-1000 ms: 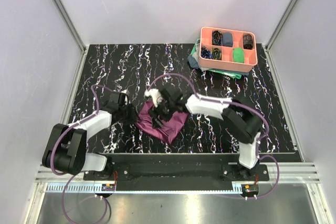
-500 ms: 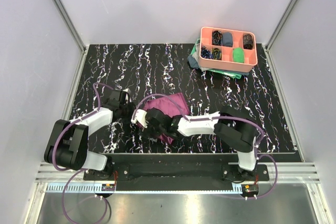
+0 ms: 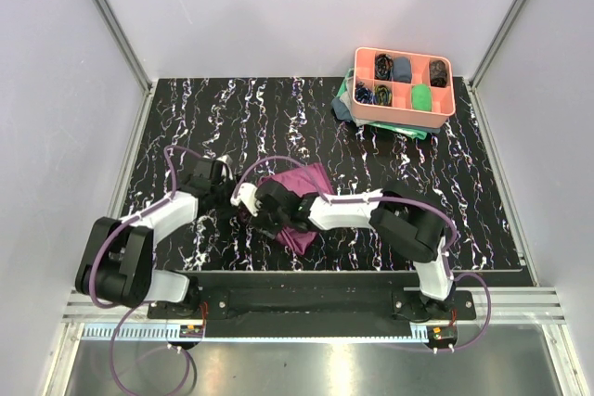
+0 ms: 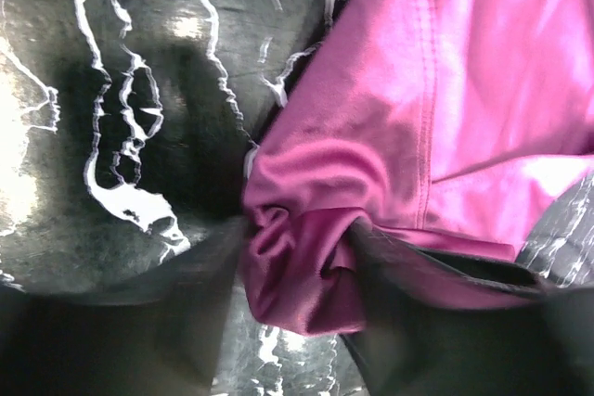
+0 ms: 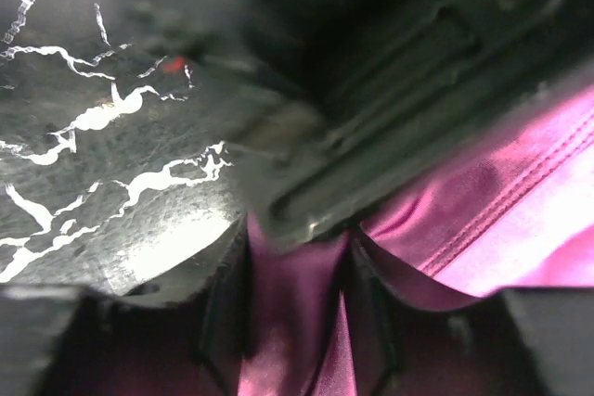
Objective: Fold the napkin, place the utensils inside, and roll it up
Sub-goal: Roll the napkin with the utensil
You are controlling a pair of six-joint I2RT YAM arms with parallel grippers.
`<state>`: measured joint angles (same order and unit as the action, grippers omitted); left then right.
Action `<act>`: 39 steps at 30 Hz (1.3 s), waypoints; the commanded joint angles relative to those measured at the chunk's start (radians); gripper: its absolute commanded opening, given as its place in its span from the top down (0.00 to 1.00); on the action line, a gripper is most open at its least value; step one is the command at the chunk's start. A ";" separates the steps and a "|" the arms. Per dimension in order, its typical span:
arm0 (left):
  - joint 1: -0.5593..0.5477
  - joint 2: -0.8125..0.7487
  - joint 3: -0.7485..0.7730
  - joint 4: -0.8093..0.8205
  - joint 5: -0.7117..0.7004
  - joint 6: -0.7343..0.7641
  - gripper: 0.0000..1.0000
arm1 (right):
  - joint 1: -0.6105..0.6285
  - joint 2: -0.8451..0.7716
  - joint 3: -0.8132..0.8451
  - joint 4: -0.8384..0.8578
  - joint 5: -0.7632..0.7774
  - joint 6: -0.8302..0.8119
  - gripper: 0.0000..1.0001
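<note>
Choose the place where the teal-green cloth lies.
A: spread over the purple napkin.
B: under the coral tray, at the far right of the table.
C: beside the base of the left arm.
B: the teal-green cloth sticks out from beneath the coral tray along its left and near sides.

A robotics lab test cell, seen from above. Plain white panel walls [image 3: 56,90] in aluminium frame posts [image 3: 111,20] enclose a black marble-patterned table [image 3: 418,201]. A left robot arm [image 3: 162,217] and a right robot arm [image 3: 413,224], trailing purple cables [image 3: 170,162], are bolted to a metal rail [image 3: 306,315].
</note>
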<state>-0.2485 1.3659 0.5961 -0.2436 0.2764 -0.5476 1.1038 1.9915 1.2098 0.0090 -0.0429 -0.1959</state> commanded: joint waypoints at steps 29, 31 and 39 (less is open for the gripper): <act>0.003 -0.600 -0.450 0.274 0.046 -0.261 0.09 | -0.160 0.095 -0.012 -0.115 -0.684 0.234 0.70; 0.003 -0.628 -0.459 0.276 0.038 -0.273 0.09 | -0.160 0.095 -0.010 -0.115 -0.683 0.234 0.70; 0.002 -0.741 -0.501 0.193 0.014 -0.288 0.23 | -0.171 0.095 -0.009 -0.124 -0.681 0.234 0.69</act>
<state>-0.2466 0.6682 0.1173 -0.0364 0.2943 -0.8211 0.9398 2.0472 1.1988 -0.0330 -0.7467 0.0437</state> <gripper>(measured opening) 0.792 0.309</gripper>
